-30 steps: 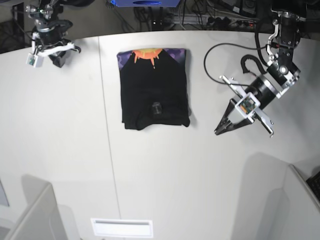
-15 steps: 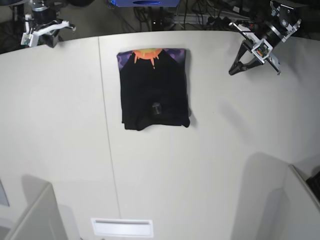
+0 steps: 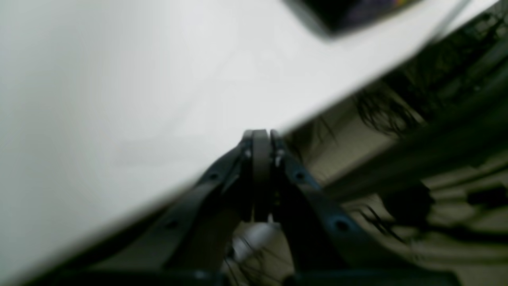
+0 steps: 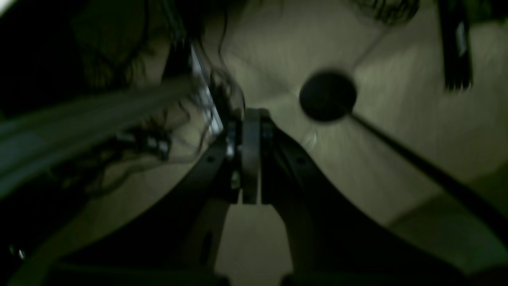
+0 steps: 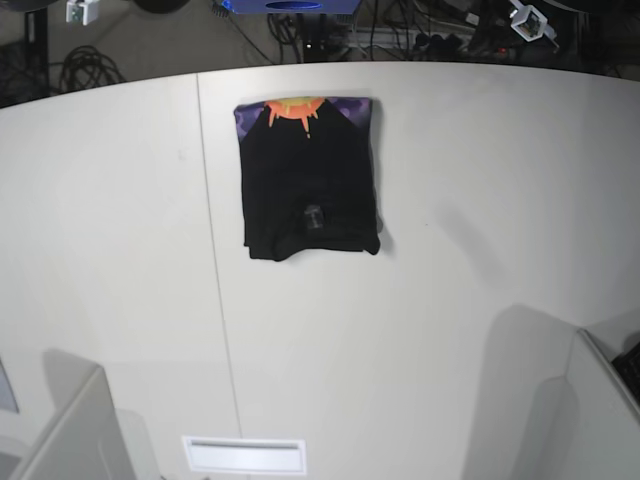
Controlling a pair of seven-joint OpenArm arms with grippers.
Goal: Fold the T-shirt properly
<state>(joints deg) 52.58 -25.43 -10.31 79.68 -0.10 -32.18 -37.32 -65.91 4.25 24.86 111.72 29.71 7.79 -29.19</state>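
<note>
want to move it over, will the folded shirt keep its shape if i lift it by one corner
Probably not. The shirt is soft cloth in loose layers, so a lifted corner would likely peel off and unfold. Its rumpled lower edge suggests floppiness. Pushed across the table, it would likely bunch.

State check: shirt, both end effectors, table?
T-shirt: folded into a compact rectangle, flat on the table, print strip showing at the far edge.
Left end effector: shut, empty, past the table's far edge.
Right end effector: shut, empty, off the table.
Table: white.
</note>
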